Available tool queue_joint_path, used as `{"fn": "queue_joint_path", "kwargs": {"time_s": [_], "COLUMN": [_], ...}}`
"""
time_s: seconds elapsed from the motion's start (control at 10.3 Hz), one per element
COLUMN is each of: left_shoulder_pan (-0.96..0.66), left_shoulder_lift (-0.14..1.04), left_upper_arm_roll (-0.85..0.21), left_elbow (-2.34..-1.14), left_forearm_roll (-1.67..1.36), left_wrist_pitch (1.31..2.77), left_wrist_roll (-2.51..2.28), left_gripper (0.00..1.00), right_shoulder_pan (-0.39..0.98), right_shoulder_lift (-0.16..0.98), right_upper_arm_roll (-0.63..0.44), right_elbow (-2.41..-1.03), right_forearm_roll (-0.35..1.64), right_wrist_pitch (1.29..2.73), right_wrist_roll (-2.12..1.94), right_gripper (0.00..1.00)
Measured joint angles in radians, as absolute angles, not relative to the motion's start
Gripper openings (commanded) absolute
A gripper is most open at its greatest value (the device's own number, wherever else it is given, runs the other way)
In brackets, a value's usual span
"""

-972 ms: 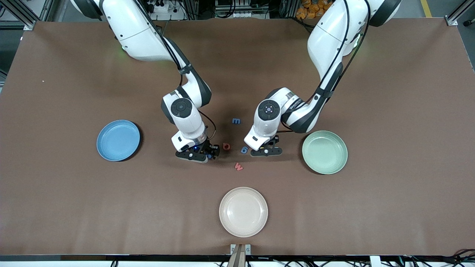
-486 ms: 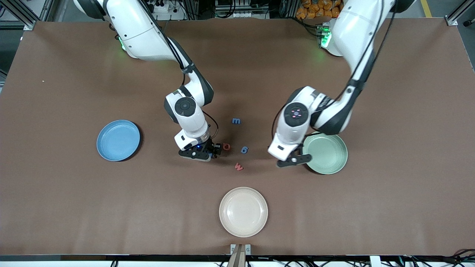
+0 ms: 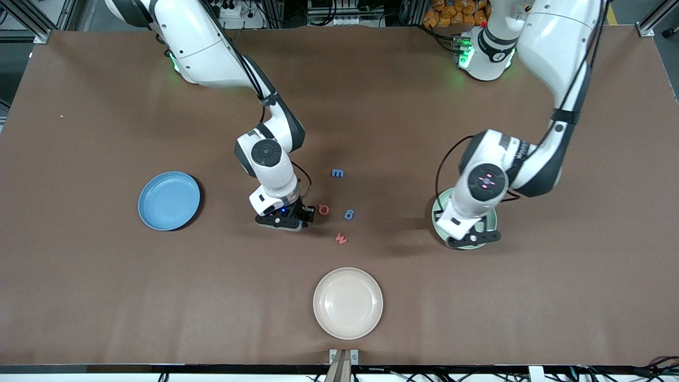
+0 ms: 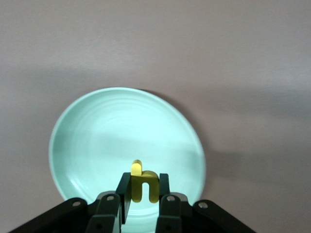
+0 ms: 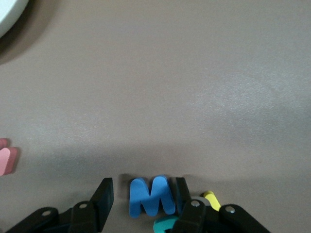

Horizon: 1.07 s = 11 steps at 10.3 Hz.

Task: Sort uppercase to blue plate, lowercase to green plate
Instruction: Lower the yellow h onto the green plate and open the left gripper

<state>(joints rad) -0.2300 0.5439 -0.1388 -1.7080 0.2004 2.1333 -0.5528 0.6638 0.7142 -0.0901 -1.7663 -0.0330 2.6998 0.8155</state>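
- A small yellow foam h (image 4: 144, 185) is being held upright between the clenched fingers of the left gripper (image 4: 142, 201), over the green plate (image 4: 97, 136).
- The green plate, round, pale mint and shallow with a raised rim, is being partly covered by the left gripper (image 3: 472, 237) in the front view.
- A thick blue foam M (image 5: 151, 195) is lying flat on the brown table (image 3: 477, 307) between the spread fingers of the right gripper (image 5: 143, 196), not yet gripped; teal R (image 5: 166, 224) and yellow H (image 5: 212, 199) pieces are touching its fingers.
- Toward the right arm's end from the green plate, a red Q (image 3: 323, 210), blue g (image 3: 349, 214), red w (image 3: 341, 239) and blue m (image 3: 337, 173) are lying scattered.
- The blue plate (image 3: 169, 200) is lying well apart from the green plate; the cream plate (image 3: 347, 302) is nearer the camera.
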Motion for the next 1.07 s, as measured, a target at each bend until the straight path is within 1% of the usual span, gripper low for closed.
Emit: {"fn": "queue_joint_path", "kwargs": {"time_s": [0.1, 0.19, 0.29, 0.39, 1.07], "left_shoulder_pan": [-0.200, -0.178, -0.169, -0.168, -0.173], "left_shoulder_lift": [0.540, 0.536, 0.532, 0.531, 0.530], "left_upper_arm_roll": [-0.140, -0.140, -0.141, -0.143, -0.153], "left_elbow": [-1.720, -1.729, -1.738, -1.743, -1.764], "left_forearm_roll": [0.200, 0.200, 0.200, 0.200, 0.200], "left_wrist_pitch": [2.133, 2.133, 2.133, 2.133, 2.133], "left_wrist_roll": [-0.504, -0.466, -0.451, -0.450, -0.450], "left_gripper": [0.00, 0.13, 0.86, 1.00, 1.00], "right_shoulder_pan": [0.664, 0.664, 0.664, 0.665, 0.679], "right_shoulder_lift": [0.715, 0.715, 0.715, 0.716, 0.723], "right_upper_arm_roll": [-0.091, -0.091, -0.092, -0.092, -0.105], "right_elbow": [-1.766, -1.766, -1.766, -1.766, -1.767], "right_forearm_roll": [-0.036, -0.041, -0.044, -0.046, -0.084], "right_wrist_pitch": [2.700, 2.700, 2.700, 2.700, 2.707], "right_wrist_roll": [0.816, 0.816, 0.816, 0.816, 0.817], "right_gripper": [0.56, 0.56, 0.56, 0.56, 0.49]}}
